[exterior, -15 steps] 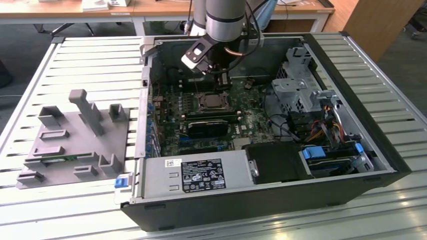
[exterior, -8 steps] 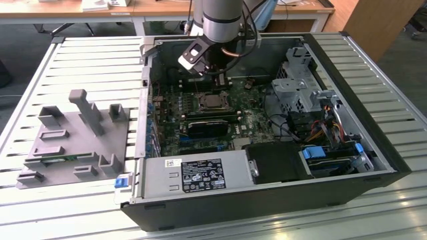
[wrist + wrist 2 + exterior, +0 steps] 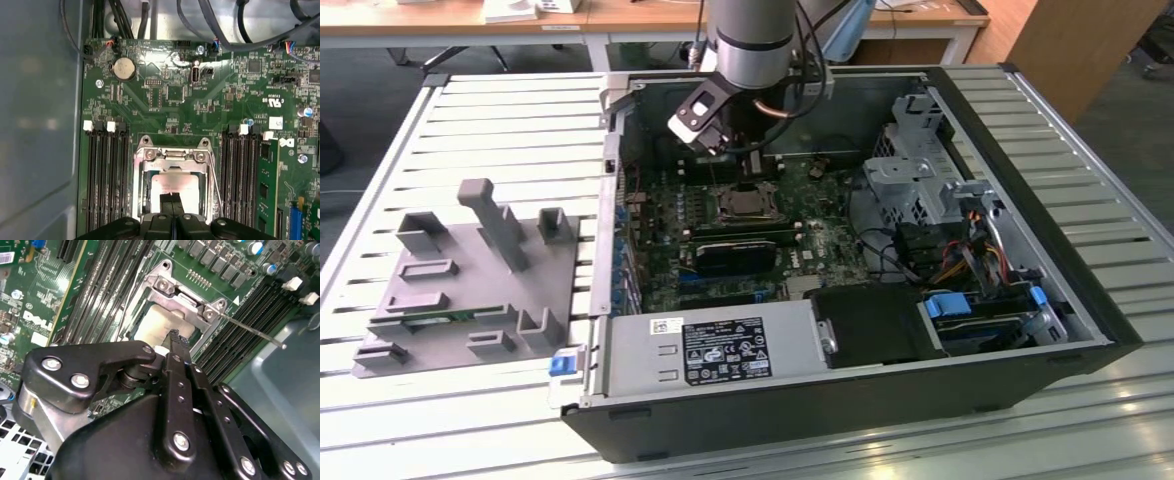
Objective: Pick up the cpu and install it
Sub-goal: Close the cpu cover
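The cpu (image 3: 176, 184) lies flat in the motherboard socket (image 3: 744, 203), its pale shiny top showing through the metal frame (image 3: 172, 156) that lies over it. In the second wrist view the cpu (image 3: 157, 322) shows beyond the fingertips. My gripper (image 3: 171, 199) hangs just above the cpu, its two black fingers pressed together with nothing between them. In the exterior view the gripper (image 3: 749, 180) sits inside the open computer case (image 3: 1067, 250), directly over the socket. The thin socket lever (image 3: 250, 331) runs beside the frame.
Memory slots (image 3: 105, 175) flank the socket on both sides. A black block (image 3: 734, 255) lies on the board in front of the socket. A drive cage (image 3: 921, 165) and cables stand at the exterior view's right. A grey parts fixture (image 3: 467, 270) rests on the table at the exterior view's left.
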Robot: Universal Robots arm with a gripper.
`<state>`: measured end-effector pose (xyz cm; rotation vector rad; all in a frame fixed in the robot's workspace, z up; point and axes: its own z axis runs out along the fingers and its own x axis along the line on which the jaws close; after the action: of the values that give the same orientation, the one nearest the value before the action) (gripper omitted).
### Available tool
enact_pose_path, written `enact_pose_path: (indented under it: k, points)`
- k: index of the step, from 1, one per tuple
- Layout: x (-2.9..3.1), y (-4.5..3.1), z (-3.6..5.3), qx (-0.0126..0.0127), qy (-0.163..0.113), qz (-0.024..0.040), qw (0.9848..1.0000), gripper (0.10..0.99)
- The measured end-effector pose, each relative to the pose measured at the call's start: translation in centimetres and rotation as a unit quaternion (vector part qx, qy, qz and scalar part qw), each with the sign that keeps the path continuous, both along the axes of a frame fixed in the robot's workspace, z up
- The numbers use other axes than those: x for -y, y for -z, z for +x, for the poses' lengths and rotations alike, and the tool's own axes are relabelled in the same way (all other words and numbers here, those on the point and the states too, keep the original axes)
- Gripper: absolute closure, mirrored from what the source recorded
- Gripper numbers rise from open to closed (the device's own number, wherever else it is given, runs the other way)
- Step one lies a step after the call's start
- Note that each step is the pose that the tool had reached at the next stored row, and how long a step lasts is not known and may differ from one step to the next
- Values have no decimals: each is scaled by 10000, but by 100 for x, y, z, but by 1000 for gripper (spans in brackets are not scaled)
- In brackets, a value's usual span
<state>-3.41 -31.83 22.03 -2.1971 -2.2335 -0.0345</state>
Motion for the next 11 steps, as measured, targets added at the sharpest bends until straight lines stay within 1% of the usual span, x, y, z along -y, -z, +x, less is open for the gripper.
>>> enact_pose_path:
  k: [11]
  points:
    - [0,55,-22,0,0,-1,10000,980]
